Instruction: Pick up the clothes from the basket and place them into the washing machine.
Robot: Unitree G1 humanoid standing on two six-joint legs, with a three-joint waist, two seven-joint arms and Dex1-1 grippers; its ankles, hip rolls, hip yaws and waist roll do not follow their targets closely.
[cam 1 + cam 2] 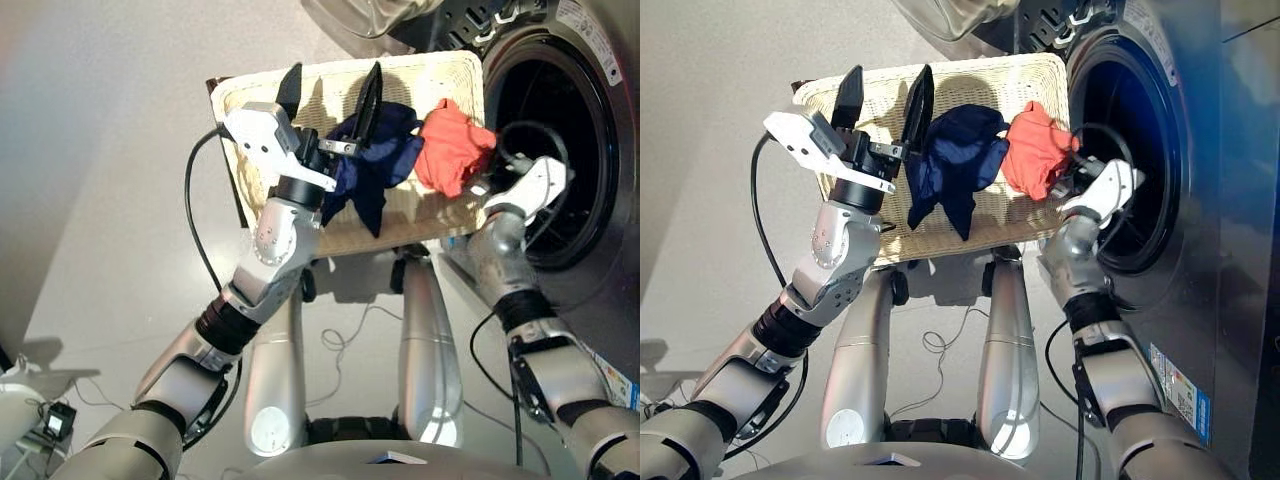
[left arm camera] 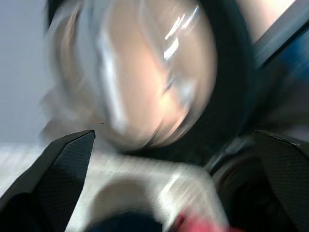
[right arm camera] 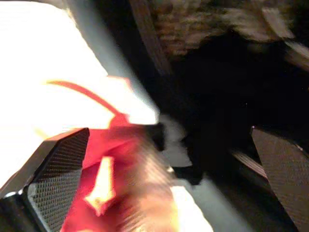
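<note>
The cream woven basket stands just left of the washing machine's round drum mouth. Two clothes lie in it: a navy blue garment in the middle and a coral red one at the right end, by the drum. My left gripper hovers open above the basket's left half, empty, its black fingers spread and pointing up toward the door. My right gripper sits at the basket's right edge beside the red garment, open, holding nothing.
The machine's glass porthole door hangs open beyond the basket's far rim. A black cable loops off my left wrist. Thin cables trail on the grey floor, and a small device lies at the lower left.
</note>
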